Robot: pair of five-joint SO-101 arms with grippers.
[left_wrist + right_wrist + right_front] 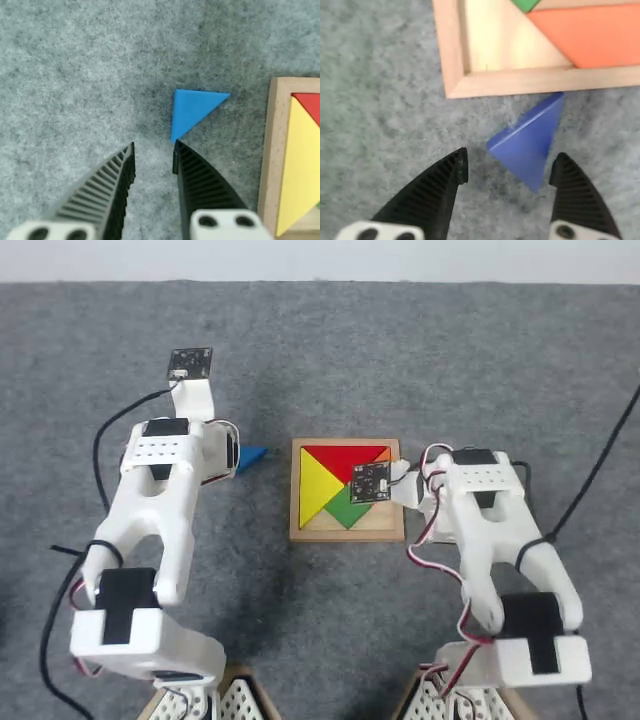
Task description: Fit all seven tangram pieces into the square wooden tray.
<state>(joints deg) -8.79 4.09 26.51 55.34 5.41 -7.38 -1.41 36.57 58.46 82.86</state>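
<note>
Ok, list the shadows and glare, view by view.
High view: even, soft light, no glare on the wooden tray. Left wrist view: dim shadow beside the light blue triangle. Right wrist view: faint shadow along the dark blue triangle.

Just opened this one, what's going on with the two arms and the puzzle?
Two arms are working on a tangram in a square wooden tray. Red, yellow, green and orange pieces lie in it, and one corner is bare wood. The left arm's jaws stand open just short of a light blue triangle on the mat beside the tray. The right arm's jaws are open on either side of a darker blue triangle just outside the tray's rim. Neither piece is gripped.
</note>
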